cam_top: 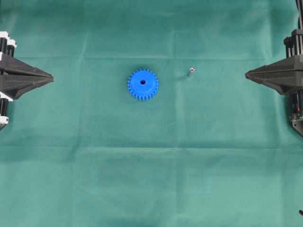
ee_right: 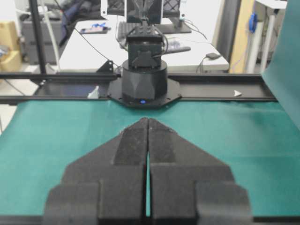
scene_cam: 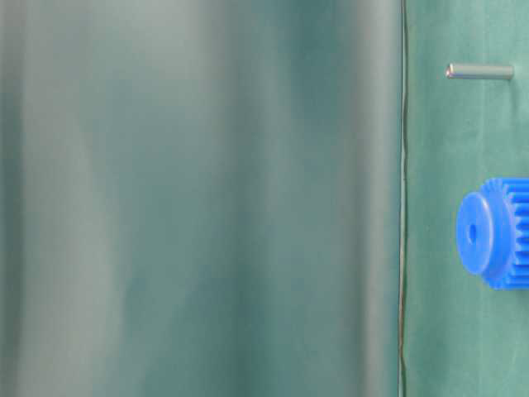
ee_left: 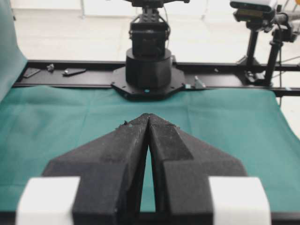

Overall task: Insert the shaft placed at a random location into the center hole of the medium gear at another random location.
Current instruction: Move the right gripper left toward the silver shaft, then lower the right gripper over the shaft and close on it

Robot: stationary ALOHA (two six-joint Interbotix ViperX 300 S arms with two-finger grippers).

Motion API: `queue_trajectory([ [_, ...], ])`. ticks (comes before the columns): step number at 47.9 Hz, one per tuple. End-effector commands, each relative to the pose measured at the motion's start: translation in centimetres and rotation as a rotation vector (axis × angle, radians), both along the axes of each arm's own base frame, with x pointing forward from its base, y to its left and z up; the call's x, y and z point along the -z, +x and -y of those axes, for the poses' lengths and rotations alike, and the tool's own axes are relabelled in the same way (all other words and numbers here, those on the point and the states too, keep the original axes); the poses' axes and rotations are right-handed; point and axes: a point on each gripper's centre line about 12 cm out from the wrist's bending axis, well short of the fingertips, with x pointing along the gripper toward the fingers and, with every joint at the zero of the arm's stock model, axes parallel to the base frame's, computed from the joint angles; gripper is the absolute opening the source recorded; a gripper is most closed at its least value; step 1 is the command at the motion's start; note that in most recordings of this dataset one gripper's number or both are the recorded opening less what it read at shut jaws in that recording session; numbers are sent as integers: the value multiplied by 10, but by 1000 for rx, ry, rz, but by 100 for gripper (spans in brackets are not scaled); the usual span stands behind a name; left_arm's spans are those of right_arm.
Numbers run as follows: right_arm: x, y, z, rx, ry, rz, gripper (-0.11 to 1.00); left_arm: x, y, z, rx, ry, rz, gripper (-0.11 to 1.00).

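Near mid-cloth lies the bright blue toothed plastic gear (cam_top: pixel 142 84); at its three o'clock, apart, the tiny silvery metal pin (cam_top: pixel 191 72). Left gripper (cam_top: pixel 51 76) and right gripper (cam_top: pixel 247 74) are clenched, empty.

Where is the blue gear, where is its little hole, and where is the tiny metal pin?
blue gear (cam_top: pixel 143 85), overhead view, on its toothed rim just outside the hub.
center hole (cam_top: pixel 142 82), overhead view, the dark spot in the middle of the hub.
metal pin (scene_cam: pixel 479 72), table-level view, halfway along its silvery side.
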Motion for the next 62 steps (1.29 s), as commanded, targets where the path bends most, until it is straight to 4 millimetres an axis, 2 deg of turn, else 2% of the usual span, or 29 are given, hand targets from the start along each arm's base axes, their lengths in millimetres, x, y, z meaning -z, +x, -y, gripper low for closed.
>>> queue_trajectory([
  [1, -5, 3, 0, 1, -2, 9, 1, -10, 3, 1, 5, 7, 15, 0],
  [16, -1, 5, 9, 44, -5, -57, 1, -7, 3, 1, 4, 7, -8, 0],
  [24, 17, 15, 24, 113, 2, -131, 1, -7, 3, -1, -2, 9, -6, 0],
  [26, 25, 19, 29, 133, 5, -154, 5, -7, 3, -1, -6, 9, -5, 0],
  [30, 35, 25, 35, 154, 10, -182, 21, -7, 3, -2, -10, 9, -6, 0],
  [39, 65, 44, 48, 194, 18, -276, 77, -7, 3, -3, -16, 9, -6, 0],
  [41, 75, 49, 53, 205, 21, -301, 87, -7, 3, -4, -18, 7, -8, 0],
  [42, 78, 51, 54, 210, 21, -309, 89, -7, 3, -4, -18, 9, -6, 0],
  [47, 94, 60, 63, 233, 25, -341, 79, -7, 3, -5, -22, 9, -5, 0],
  [62, 138, 80, 82, 278, 43, -422, 82, -5, 3, -5, -26, 10, -14, 0],
])
